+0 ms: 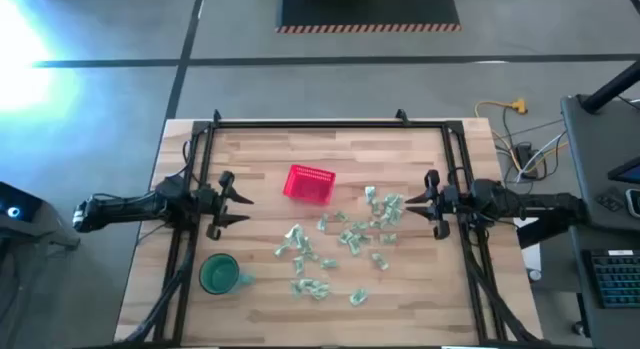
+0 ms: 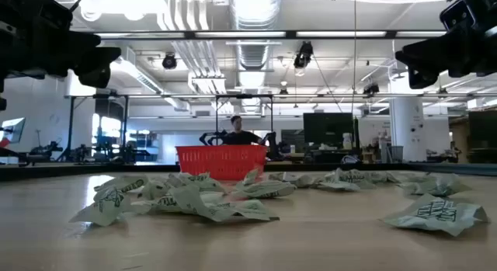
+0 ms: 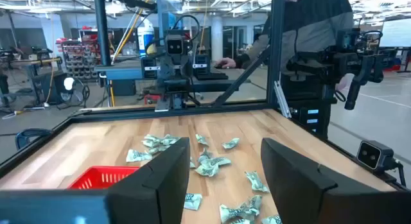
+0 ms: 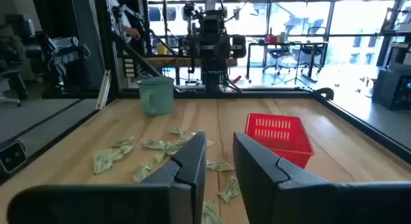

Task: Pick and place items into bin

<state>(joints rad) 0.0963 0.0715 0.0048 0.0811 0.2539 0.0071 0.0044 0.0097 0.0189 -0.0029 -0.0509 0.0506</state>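
Several small pale green-and-white crinkled items lie scattered on the wooden table, from its middle toward the right and the near edge. The red mesh bin stands upright on the table left of them, toward the far side. My left gripper hovers at the table's left side, open, with nothing between its fingers. My right gripper hovers at the right side next to the rightmost items. It is open with a narrow gap and holds nothing.
A dark-green mug stands near the table's front left corner. A black frame runs along the table's far and side edges. A person stands beyond the table's right side. Bare wood lies along the far edge.
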